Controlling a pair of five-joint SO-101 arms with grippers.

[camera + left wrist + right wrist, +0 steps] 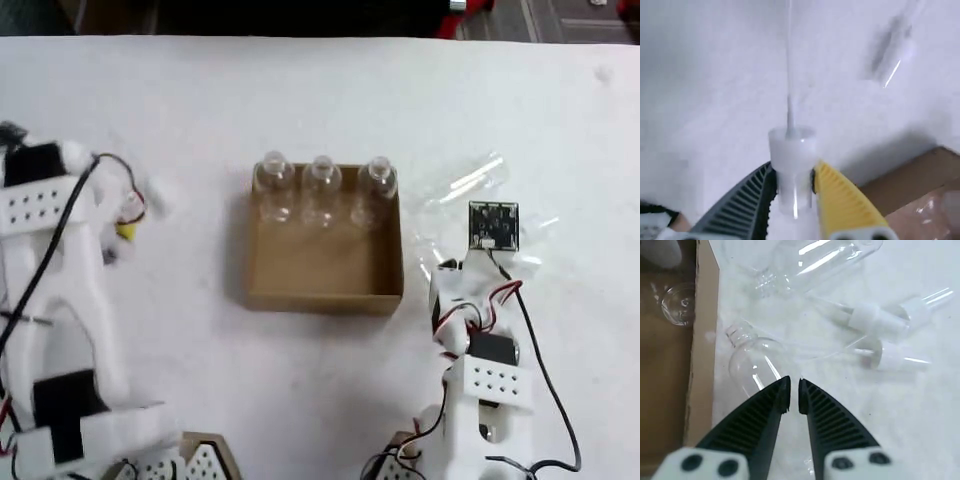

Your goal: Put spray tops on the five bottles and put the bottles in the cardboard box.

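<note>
Leftmost, the left gripper [792,176] clamps a spray top [791,150], tube pointing outward, likely for fitting. Three bottles [322,188] stand along the box [325,298] wall. The right gripper [794,390], nearly closed and empty, hovers over a lying bottle [752,362] beside loose tops [875,320].

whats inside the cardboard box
Three clear bottles stand in a row against the far wall of the cardboard box. The floor in front is bare; the bottles cover the floor beneath them.
</note>
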